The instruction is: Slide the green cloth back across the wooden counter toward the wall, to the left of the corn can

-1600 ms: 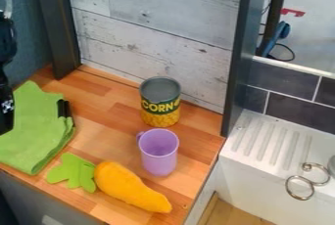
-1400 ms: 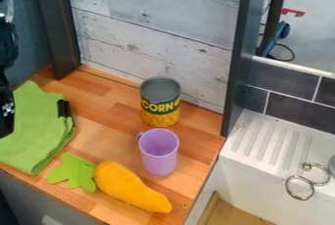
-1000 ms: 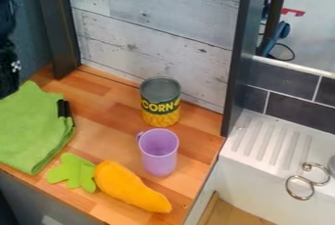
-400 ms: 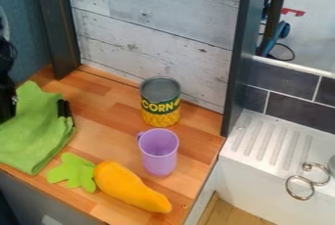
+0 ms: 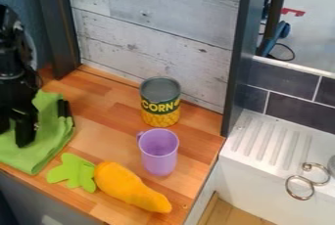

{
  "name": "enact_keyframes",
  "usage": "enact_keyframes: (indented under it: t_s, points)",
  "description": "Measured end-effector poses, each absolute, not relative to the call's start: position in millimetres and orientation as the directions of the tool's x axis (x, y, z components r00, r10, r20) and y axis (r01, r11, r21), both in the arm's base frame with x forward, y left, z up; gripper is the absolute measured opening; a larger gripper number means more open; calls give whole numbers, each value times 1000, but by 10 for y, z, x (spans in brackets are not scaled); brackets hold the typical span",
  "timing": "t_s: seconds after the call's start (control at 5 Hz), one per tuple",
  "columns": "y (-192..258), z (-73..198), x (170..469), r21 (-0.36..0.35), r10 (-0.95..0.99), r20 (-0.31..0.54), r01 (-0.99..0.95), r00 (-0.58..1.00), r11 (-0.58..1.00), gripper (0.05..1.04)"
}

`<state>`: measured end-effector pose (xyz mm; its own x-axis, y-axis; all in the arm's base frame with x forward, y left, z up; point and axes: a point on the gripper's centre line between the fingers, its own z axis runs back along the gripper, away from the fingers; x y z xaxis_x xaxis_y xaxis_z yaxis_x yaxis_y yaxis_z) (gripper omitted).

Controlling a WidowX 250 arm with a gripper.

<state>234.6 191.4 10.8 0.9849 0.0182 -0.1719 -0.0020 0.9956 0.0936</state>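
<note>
Gripper (image 5: 13, 138) open, fingers parted; green cloth (image 5: 50, 135) beneath, extending right and nearer camera; contact undetermined.

We see our end effector (image 5: 13, 130) over the green cloth (image 5: 51, 146), view's L. On the counter (image 5: 105, 89): orange toy carrot (image 5: 131, 187) w/ green leaves (image 5: 73, 171), purple cup (image 5: 159, 160) btwn it & the can (image 5: 160, 104). White sink (image 5: 252, 177) at R.

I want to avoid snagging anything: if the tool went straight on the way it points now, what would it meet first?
Most likely the green cloth, as the tool points down over it; how much height is left between them is unclear from this angle.
</note>
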Motion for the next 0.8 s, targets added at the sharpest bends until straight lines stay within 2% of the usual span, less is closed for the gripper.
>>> enact_keyframes:
  t_s: [0.2, 0.8]
  points:
    - [1833, 99, 2461, 102, -25, -171, 43, 985, 994, 1000]
    - [1781, 133, 3153, 89, -130, -101, 139, 986, 986, 1000]
